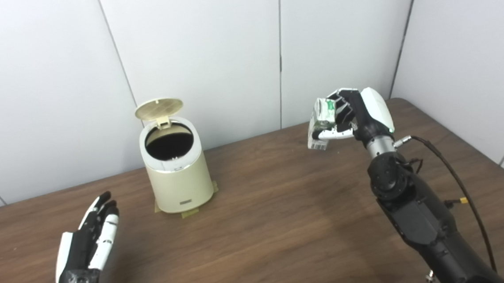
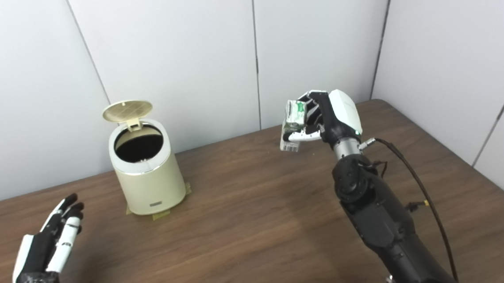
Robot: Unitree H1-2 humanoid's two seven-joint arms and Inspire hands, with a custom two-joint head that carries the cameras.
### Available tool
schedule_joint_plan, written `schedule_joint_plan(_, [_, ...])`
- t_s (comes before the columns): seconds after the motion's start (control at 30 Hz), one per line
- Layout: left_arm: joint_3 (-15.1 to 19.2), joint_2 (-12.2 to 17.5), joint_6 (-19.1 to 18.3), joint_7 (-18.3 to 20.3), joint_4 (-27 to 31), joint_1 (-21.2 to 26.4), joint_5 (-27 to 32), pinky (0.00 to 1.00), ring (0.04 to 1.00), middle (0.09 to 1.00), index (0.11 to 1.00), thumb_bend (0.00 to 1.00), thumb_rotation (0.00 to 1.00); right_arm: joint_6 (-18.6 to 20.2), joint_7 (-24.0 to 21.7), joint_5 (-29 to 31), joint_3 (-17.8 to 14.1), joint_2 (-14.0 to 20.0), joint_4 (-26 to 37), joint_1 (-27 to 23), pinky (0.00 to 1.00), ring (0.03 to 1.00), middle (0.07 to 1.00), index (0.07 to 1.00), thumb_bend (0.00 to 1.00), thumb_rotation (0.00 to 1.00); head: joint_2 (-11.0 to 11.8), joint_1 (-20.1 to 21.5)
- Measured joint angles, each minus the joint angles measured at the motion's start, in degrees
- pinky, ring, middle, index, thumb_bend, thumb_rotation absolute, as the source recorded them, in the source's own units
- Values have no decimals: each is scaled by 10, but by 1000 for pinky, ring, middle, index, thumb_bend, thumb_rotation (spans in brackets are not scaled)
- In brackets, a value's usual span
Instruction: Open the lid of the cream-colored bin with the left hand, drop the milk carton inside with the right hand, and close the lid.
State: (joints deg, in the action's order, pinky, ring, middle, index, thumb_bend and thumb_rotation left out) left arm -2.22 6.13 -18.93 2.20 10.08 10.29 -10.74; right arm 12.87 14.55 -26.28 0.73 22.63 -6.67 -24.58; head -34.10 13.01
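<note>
Nearest the camera, at about seven o'clock, the left hand (image 1: 86,248) hangs well above the table (image 1: 274,211), fingers spread and holding nothing. At about four o'clock the right arm rises to the right hand (image 1: 350,114), whose fingers are wrapped round the carton (image 1: 323,121), held in the air well clear of the wood. The bin (image 1: 176,169) stands at ten o'clock from the table's middle, its lid (image 1: 159,108) tipped up and back, its mouth open and dark. Carton and bin are well apart, the carton at about three o'clock from the bin.

It looks light and thin-walled, probably empty and a little crushed, so it should dent rather than slip; the flat sides are the place to hold it, as the hand does now.

In the right eye view the bin sits farther left, but the gap to the carton looks about the same. Both views show the dark inside of the bin.
</note>
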Motion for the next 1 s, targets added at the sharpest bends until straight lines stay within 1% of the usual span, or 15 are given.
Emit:
schedule_joint_plan(0.03, [-1,-3,0,-3,0,0,-4,903,899,885,916,368,785,1,-5,-1,4,-6,9,0,326,372,467,535,514,0,5,-25])
schedule_joint_plan(0.07, [-1,-5,0,-6,0,0,-6,906,900,885,916,365,789,1,-10,-4,8,-14,20,0,332,376,466,528,516,0,6,-28])
schedule_joint_plan(0.13, [-3,-10,1,-13,0,0,-8,890,899,887,916,361,798,-2,-14,-6,18,-27,34,-2,344,391,471,518,519,0,10,-49])
schedule_joint_plan(0.23, [-10,-17,5,-18,0,-1,-13,880,906,894,920,363,815,-5,-21,-6,26,-45,39,-11,344,399,479,510,520,0,15,-69])
schedule_joint_plan(0.3, [-14,-18,9,-19,0,-2,-15,872,911,900,924,370,827,-8,-30,-5,32,-56,47,-18,349,403,487,502,520,0,15,-69])
schedule_joint_plan(0.37, [-16,-19,17,-21,0,-3,-19,877,913,903,924,375,837,-6,-37,-17,44,-71,70,-27,338,407,484,501,520,0,21,-83])
schedule_joint_plan(0.4, [-17,-20,19,-23,0,-3,-24,876,912,903,924,376,838,-5,-41,-22,50,-80,83,-32,335,405,483,504,520,0,21,-84])
schedule_joint_plan(0.43, [-19,-21,20,-25,0,-3,-27,875,910,902,923,377,843,-4,-45,-25,56,-89,92,-40,324,396,478,511,519,0,25,-97])
schedule_joint_plan(0.53, [-25,-28,26,-28,-2,-6,-34,885,915,905,924,378,852,1,-60,-34,69,-116,107,-69,316,386,475,519,518,0,30,-109])
schedule_joint_plan(0.6, [-28,-33,34,-32,-3,-11,-37,888,917,910,919,379,852,1,-63,-36,73,-133,108,-87,318,384,476,521,517,0,31,-111])
schedule_joint_plan(0.67, [-31,-37,40,-37,-4,-16,-40,888,920,918,916,383,847,0,-65,-37,78,-142,108,-100,328,391,480,514,519,0,32,-119])
schedule_joint_plan(0.8, [-31,-41,41,-42,-5,-24,-47,894,929,929,920,383,834,-2,-71,-37,85,-155,89,-116,316,383,479,531,516,0,33,-124])
schedule_joint_plan(1.0, [-38,-49,42,-42,-5,-31,-53,918,934,921,928,406,872,-17,-73,-39,93,-167,46,-133,320,390,478,521,518,0,34,-133])
